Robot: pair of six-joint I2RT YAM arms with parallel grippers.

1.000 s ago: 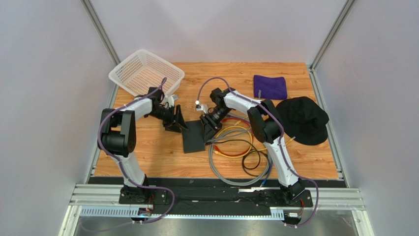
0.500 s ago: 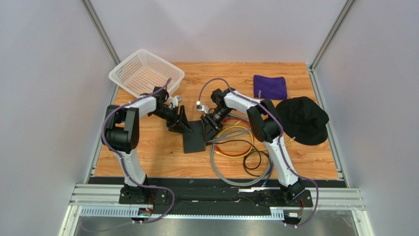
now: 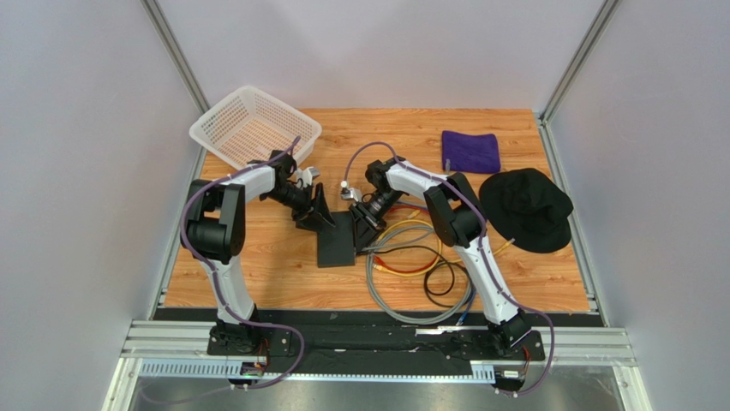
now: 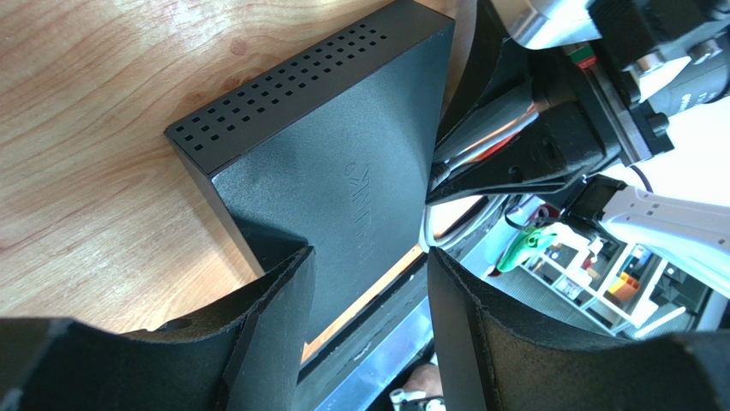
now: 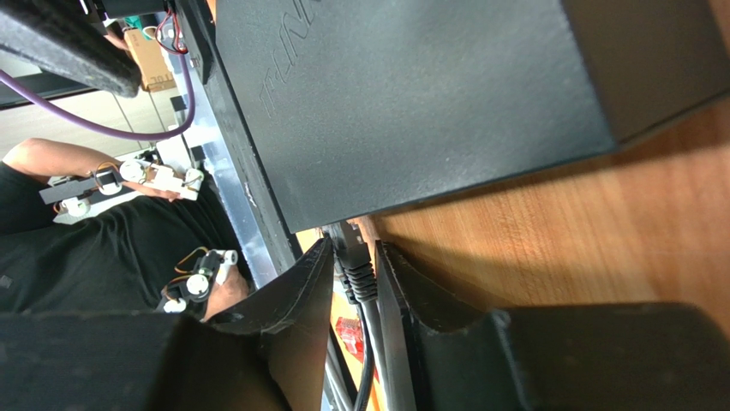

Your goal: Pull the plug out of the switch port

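The switch (image 3: 337, 241) is a flat matte-black box on the wooden table, also seen in the left wrist view (image 4: 326, 163) and the right wrist view (image 5: 411, 94). A black plug (image 5: 354, 267) with a ribbed boot sits in a socket on its right edge. My right gripper (image 3: 365, 224) is closing on that plug, one finger on each side (image 5: 353, 272). My left gripper (image 3: 318, 214) is open at the switch's far left corner. The switch's edge lies between its fingers (image 4: 283, 317) without touching them.
A coil of grey, yellow, black and orange cables (image 3: 420, 265) lies right of the switch. A white basket (image 3: 254, 127) stands at the back left. A purple cloth (image 3: 470, 151) and a black cap (image 3: 525, 208) lie on the right.
My left gripper has moved slightly right, at the switch's far left corner. My right gripper has shifted slightly left and closed further at the switch's right edge.
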